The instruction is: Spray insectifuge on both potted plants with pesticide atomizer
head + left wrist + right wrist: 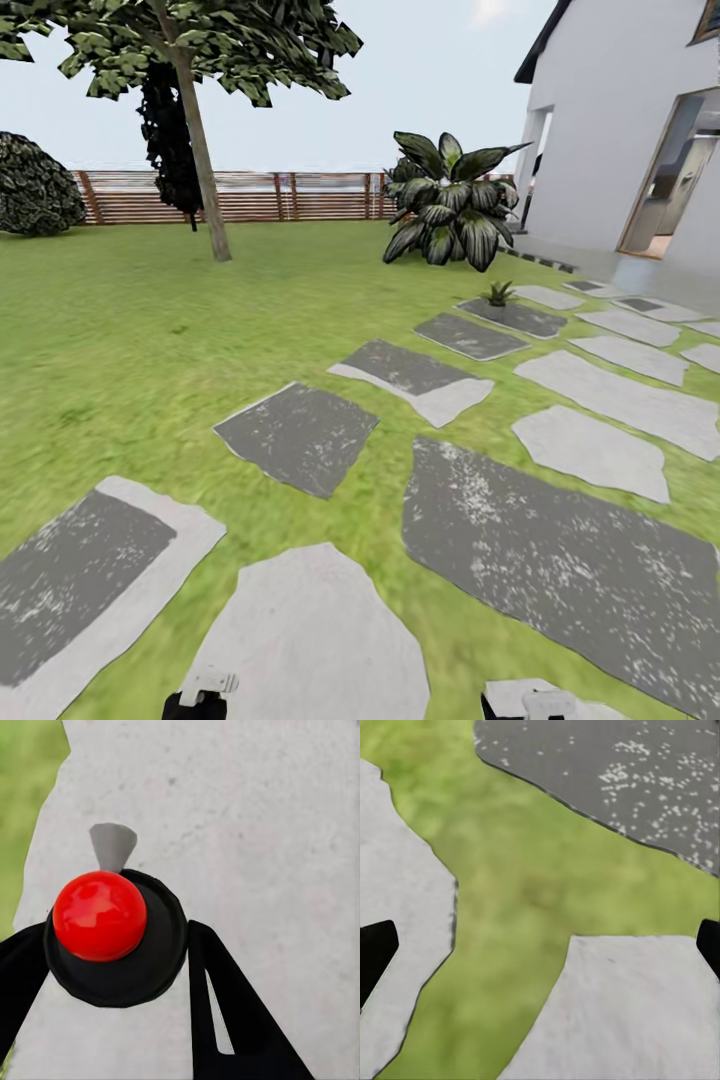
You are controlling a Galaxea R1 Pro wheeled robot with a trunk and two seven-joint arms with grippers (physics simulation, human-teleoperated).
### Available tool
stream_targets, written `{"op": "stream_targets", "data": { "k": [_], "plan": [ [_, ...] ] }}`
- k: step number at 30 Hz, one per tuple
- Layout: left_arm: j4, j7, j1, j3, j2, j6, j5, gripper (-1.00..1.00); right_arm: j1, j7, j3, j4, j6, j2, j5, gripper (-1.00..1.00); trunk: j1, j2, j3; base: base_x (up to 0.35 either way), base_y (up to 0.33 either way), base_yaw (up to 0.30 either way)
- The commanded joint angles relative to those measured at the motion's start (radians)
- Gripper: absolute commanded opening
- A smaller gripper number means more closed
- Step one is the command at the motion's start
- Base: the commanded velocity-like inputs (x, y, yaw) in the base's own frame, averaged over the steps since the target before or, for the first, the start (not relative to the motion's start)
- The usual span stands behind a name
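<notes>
In the left wrist view a round black cap with a glossy red knob and a short grey spout, the top of the pesticide atomizer [112, 934], sits between my left gripper's [120, 982] two black fingers, which press on both its sides. One small potted plant [497, 295] stands far ahead on a dark stepping stone, near the house. My right gripper [540, 952] is open and holds nothing, hanging over grass between stones. The tops of both grippers peek in at the head view's lower edge, left gripper [205, 695] and right gripper [535, 703].
Grey and white stepping stones [300, 435] cross the lawn toward a white house [620, 140] with an open doorway at the right. A big striped-leaf shrub [455, 200] stands behind the small plant. A tree [200, 150], a bush [35, 190] and a wooden fence [290, 197] line the back.
</notes>
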Motion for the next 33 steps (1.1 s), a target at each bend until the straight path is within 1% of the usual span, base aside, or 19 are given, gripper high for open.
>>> {"op": "stream_targets", "data": {
  "k": [1,33],
  "plan": [
    [0.001,-0.003,-0.001,0.009,0.0,-0.003,-0.01,-1.0,-0.001,0.009,0.002,0.001,-0.003,0.0,-0.011,1.0,0.0,0.0,-0.001,0.338,0.0,0.0],
    [0.001,-0.003,0.0,0.009,0.0,-0.003,-0.011,-1.0,-0.001,0.009,0.002,0.001,-0.003,0.0,-0.011,1.0,0.0,0.0,-0.001,0.338,0.0,0.0]
  ]
}}
